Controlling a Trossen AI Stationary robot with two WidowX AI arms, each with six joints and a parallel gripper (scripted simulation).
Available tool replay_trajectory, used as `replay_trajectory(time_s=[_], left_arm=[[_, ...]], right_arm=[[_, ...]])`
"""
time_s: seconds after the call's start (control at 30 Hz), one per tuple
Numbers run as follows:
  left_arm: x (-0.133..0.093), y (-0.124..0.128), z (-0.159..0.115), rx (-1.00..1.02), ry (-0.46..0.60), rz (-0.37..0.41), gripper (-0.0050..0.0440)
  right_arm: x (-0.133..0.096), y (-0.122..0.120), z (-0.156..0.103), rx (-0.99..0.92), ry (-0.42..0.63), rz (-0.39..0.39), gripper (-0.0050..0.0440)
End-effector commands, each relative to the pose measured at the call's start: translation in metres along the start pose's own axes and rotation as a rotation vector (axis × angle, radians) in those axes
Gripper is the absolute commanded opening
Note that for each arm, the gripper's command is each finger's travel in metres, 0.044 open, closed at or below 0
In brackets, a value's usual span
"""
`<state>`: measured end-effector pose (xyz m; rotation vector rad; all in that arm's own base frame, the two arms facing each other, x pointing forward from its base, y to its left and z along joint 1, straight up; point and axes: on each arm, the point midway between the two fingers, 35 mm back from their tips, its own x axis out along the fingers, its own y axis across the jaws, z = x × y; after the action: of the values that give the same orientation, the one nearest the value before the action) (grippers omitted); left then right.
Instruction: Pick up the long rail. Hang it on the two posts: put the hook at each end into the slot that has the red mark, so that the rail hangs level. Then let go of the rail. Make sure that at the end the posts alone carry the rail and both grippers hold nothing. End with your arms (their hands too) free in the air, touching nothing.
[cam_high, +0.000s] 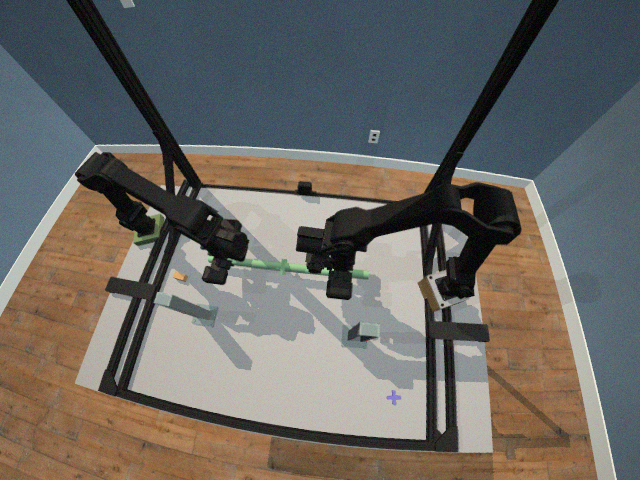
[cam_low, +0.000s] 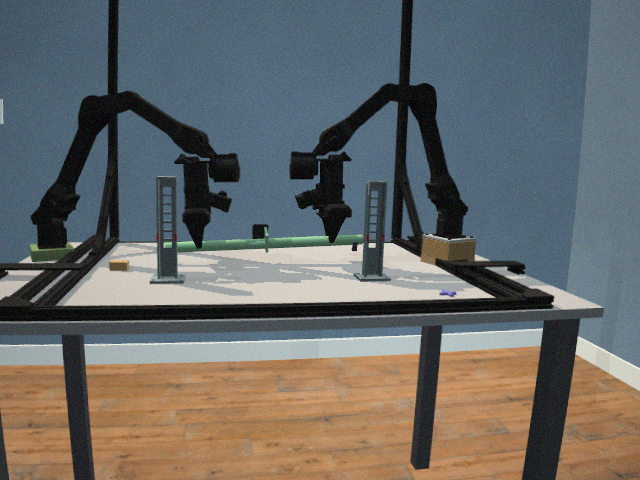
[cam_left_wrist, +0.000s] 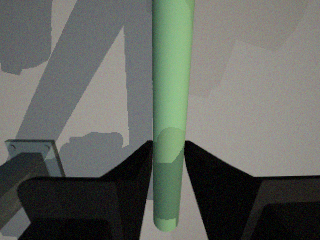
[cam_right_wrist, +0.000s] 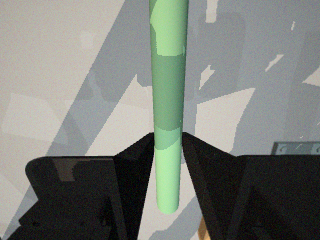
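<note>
1. Across the desk (cam_high: 258, 372) (cam_low: 310, 297) (cam_left_wrist: 250, 100) (cam_right_wrist: 40, 75), top view: one long green rail (cam_high: 258, 264) (cam_low: 232, 244) (cam_left_wrist: 170, 75) (cam_right_wrist: 168, 90), held up off the desk, apart from the two grey posts; right gripper (cam_high: 223, 260) (cam_low: 199, 245) (cam_right_wrist: 168, 134) and left gripper (cam_high: 333, 269) (cam_low: 331, 240) (cam_left_wrist: 168, 145) standing over it; one orange block (cam_high: 179, 276) (cam_low: 118, 265) (cam_right_wrist: 202, 231) and one purple cross (cam_high: 393, 397) (cam_low: 447, 292) lying on the desk.
2. Exterior view: two upright posts, red-marked, standing in front of the rail; rail running behind them, outside their slots, tilting slightly in the picture; both grippers pointing downward at it.
3. Left wrist view: left fingers pinching the rail near one end; one post standing to the side.
4. Right wrist view: right fingers pinching the rail near its other end; orange block partly showing behind a finger.
</note>
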<state>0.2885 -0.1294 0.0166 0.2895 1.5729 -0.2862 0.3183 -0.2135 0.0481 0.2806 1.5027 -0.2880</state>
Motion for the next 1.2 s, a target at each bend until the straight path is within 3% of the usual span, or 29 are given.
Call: replay_trajectory(time_s=[0.0, 0.17, 0.73, 1.17], left_arm=[[-0.003, 0.001, -0.001, 0.0, -0.017, 0.002, 0.0], [-0.003, 0.001, -0.001, 0.0, -0.044, 0.002, 0.0], [-0.003, 0.001, -0.001, 0.0, -0.044, 0.002, 0.0], [0.008, 0.001, -0.001, 0.0, -0.042, 0.002, 0.0]], right_arm=[[-0.006, 0.0, 0.001, 0.0, 0.017, -0.004, 0.0], [-0.017, 0.0, 0.001, 0.0, 0.04, -0.004, 0.0], [-0.017, 0.0, 0.001, 0.0, 0.04, -0.004, 0.0], [-0.006, -0.001, 0.001, 0.0, 0.041, -0.004, 0.0]])
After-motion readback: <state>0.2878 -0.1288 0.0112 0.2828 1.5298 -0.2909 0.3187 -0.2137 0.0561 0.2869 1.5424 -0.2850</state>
